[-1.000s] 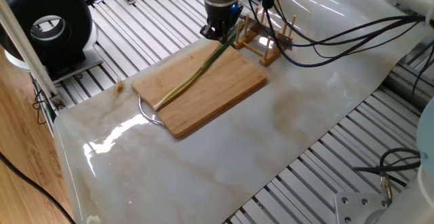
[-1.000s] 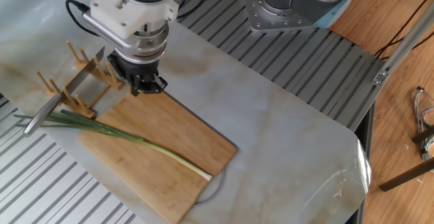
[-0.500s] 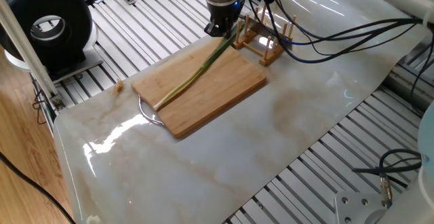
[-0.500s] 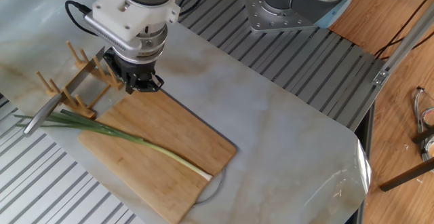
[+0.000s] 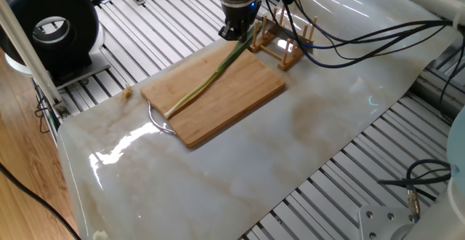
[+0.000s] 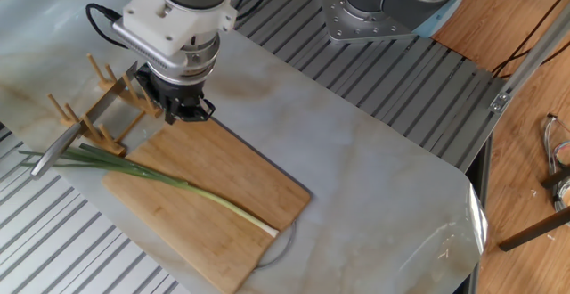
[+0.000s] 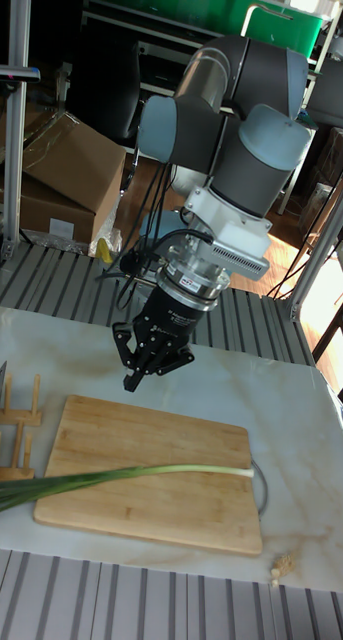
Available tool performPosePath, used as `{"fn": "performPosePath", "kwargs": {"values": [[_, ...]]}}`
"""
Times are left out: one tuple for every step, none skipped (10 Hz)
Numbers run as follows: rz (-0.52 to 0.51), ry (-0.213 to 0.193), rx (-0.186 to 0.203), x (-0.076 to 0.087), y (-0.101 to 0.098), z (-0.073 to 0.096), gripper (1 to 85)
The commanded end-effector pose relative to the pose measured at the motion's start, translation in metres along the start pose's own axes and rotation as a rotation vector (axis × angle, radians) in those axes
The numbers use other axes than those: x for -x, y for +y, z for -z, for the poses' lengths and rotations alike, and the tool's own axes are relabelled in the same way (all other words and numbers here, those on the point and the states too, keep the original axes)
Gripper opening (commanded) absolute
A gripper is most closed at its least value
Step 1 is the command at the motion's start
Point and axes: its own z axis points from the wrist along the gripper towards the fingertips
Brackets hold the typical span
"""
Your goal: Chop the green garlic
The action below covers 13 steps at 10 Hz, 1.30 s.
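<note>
The green garlic [image 6: 169, 181] lies whole and diagonal across the wooden cutting board [image 6: 232, 196], its pale whitish end resting near the board's edge by the metal handle loop [image 6: 283, 240] and its dark leaves running off the opposite corner toward the wooden peg rack [image 6: 98, 107]. In the tall fixed view the stalk [image 7: 131, 474] stretches almost the whole length of the board [image 7: 151, 440], white tip close to the right side. The gripper [image 6: 185, 110] hangs over the far corner of the board, just beside the rack, pointing down and clear of the stalk; from the tall fixed view its dark fingers [image 7: 134, 378] come together to a narrow point with nothing between them, so they look closed or nearly so. A knife [image 6: 85, 125] with a flat grey blade sits in the rack's pegs, tilted. The board rests on a pale marbled sheet [image 6: 374, 178] spread over the ribbed metal table [image 6: 410, 71]. A small pale crumb-like bit [image 7: 278, 570] lies on the sheet off the board's corner
</note>
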Motion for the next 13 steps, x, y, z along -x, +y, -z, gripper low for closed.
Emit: {"fn": "performPosePath", "kwargs": {"values": [[-0.057,0.027,0.070,-0.007,0.017,0.001,1.3],[-0.078,0.056,0.049,-0.014,0.012,0.001,1.3],[-0.063,0.146,0.041,-0.038,0.011,0.003,1.3],[-0.038,0.204,-0.019,-0.053,-0.005,0.006,1.3],[-0.066,0.101,0.061,-0.026,0.015,0.002,1.3],[-0.053,0.091,0.165,-0.022,0.042,0.005,1.3],[-0.016,0.066,0.147,-0.015,0.034,0.002,1.3],[0.000,0.074,0.130,-0.010,0.024,0.001,1.3],[0.018,0.077,0.085,-0.003,0.008,0.002,1.3],[0.065,0.085,0.054,0.003,-0.007,0.003,1.3],[0.083,0.067,0.072,0.019,-0.013,0.002,1.7],[0.111,0.051,0.068,0.033,-0.025,0.000,5.3],[0.144,0.054,0.062,0.042,-0.037,-0.005,10.3]]}}
